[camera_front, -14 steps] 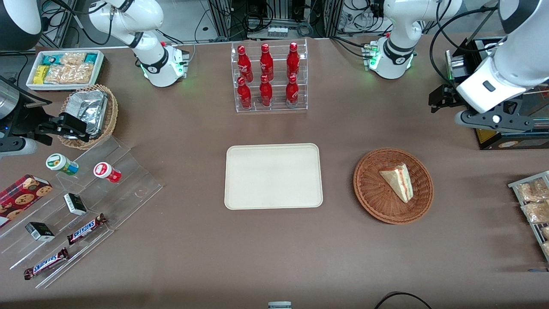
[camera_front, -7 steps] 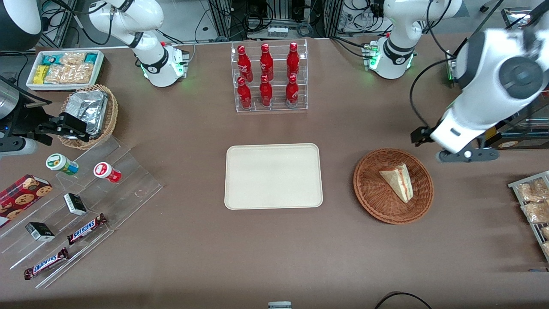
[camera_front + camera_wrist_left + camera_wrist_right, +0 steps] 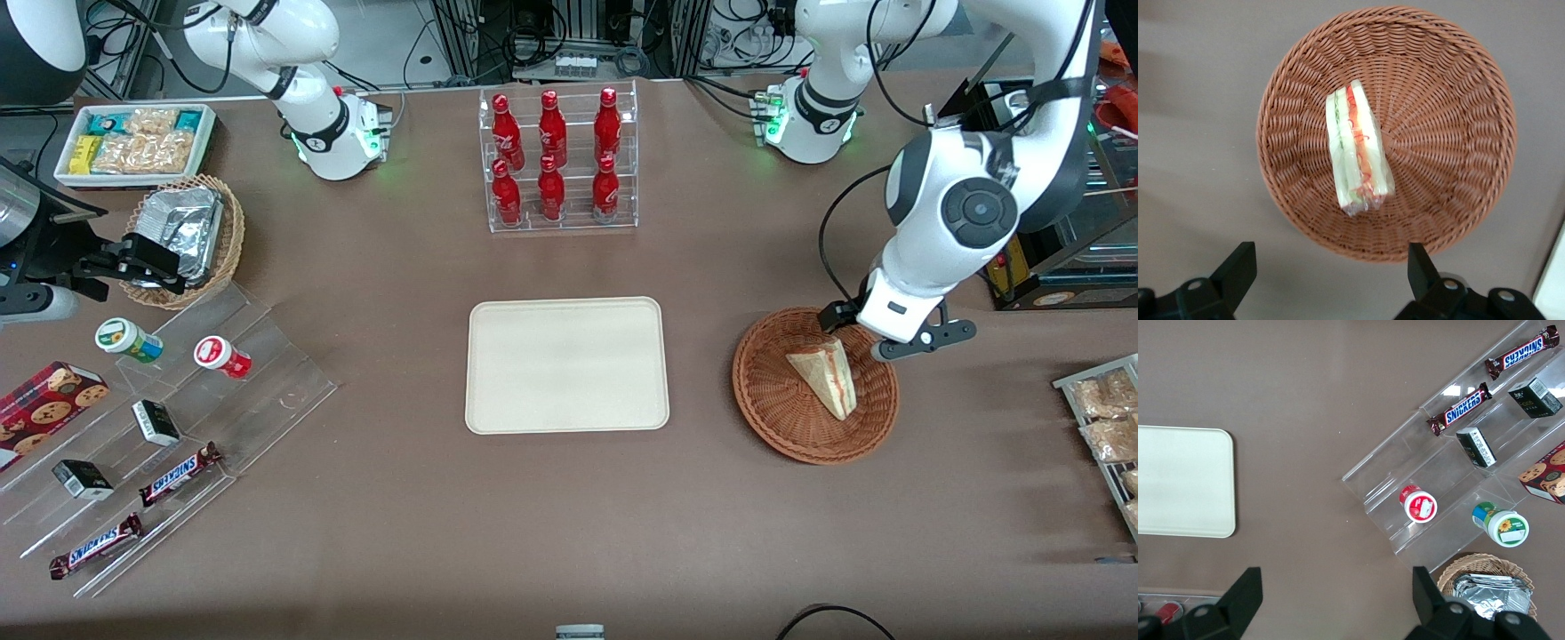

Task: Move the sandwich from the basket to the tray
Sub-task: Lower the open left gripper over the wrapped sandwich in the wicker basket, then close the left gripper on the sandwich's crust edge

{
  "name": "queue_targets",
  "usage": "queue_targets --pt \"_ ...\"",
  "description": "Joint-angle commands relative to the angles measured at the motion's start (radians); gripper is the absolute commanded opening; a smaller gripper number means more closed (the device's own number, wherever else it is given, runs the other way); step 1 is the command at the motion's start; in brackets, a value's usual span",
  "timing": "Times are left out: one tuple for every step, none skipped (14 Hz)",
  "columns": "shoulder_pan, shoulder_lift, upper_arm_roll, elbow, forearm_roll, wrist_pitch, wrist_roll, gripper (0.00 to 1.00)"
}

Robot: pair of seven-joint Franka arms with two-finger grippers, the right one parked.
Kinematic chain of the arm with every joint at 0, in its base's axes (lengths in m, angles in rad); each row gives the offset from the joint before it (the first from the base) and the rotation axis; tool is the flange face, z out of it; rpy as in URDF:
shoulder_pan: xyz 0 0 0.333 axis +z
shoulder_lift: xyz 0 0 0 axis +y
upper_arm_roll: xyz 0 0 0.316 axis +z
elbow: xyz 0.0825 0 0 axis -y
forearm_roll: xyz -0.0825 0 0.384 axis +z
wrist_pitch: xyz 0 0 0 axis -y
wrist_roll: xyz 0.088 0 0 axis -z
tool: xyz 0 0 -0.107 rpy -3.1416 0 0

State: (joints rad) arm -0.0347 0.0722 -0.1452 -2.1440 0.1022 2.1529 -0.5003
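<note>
In the reddish-brown wicker basket (image 3: 815,385) lies one wrapped sandwich (image 3: 824,375), a wedge with red and green filling, resting inside and clear of the rim. The left gripper (image 3: 1328,273) hovers above the basket's edge farther from the front camera, its two fingers (image 3: 1238,267) spread wide and holding nothing. One cream tray (image 3: 566,364) sits beside the basket, well apart. Six red bottles (image 3: 553,156) stand in a clear rack (image 3: 569,220). Two bars (image 3: 178,474) read "SNICKERS".
</note>
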Motion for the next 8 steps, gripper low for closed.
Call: queue_targets --pt "0.002 0.053 0.001 -0.017 0.016 0.083 -0.11 1.0" --pt "0.002 0.07 0.001 -0.019 0.016 0.111 -0.145 1.0" --pt "0.002 0.083 0.001 -0.019 0.016 0.128 -0.165 1.0" --pt "0.002 0.095 0.001 -0.019 0.016 0.145 -0.179 1.0" --pt "0.002 0.104 0.001 -0.019 0.016 0.163 -0.196 1.0" --pt "0.002 0.121 0.001 -0.019 0.016 0.183 -0.223 1.0" --pt "0.002 0.133 0.001 -0.019 0.016 0.206 -0.248 1.0" --pt "0.002 0.147 0.001 -0.02 0.016 0.226 -0.262 0.99"
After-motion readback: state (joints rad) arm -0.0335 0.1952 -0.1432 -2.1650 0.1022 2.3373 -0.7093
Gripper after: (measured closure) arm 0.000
